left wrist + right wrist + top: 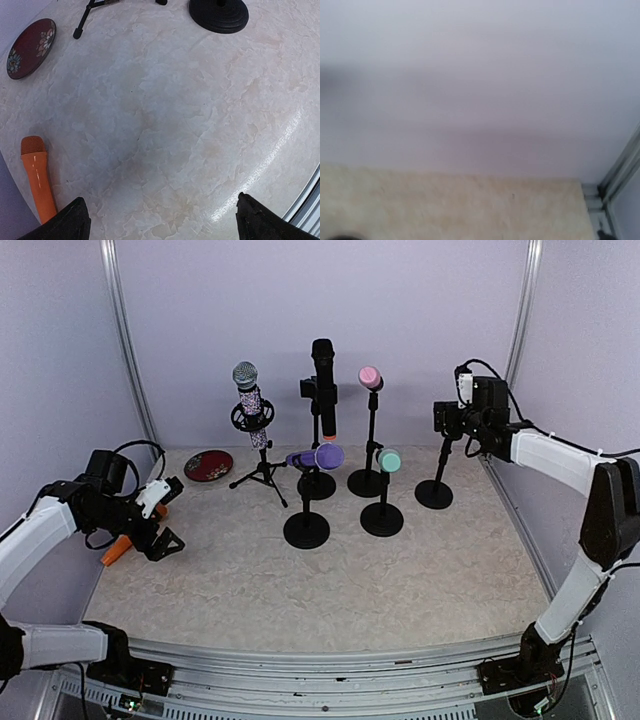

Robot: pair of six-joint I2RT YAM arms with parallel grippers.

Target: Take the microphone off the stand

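Enclosure: pale lavender walls with metal corner rails surround a beige marbled table (400,570).

Left claw (160,222): fingers spread wide with nothing between them. It hangs low over the left side of the table, with only bare surface under the gap.

Orange plastic handheld microphone (37,175): lies flat on the table, off any stand, at the left edge. Its tail end is just beside the left claw's finger, and its mesh head points toward the back of the table.

Right claw (447,420): raised at the back right, level with the top of the bare black round-based stand (434,490). The right wrist view is blurred and shows only wall and a strip of table, with just the fingertips in view. The overhead view does not show the opening, or whether anything is gripped.

Patterned microphone with silver grille (250,400): upright in a ring mount on a black tripod stand (262,475), back left of the group.

Black microphone (323,375): upright in its clip on a tall stand at back centre.

Pink-headed microphone (370,378): clipped on a tall stand to the right of the black microphone.

Purple microphone (318,457): nearly horizontal in the clip of a short round-based stand, front centre.

Teal-headed microphone (389,461): on a short stand just to the right of the purple microphone.

Dark red round plate with flower pattern (208,464): flat on the table at back left, near a tripod leg.
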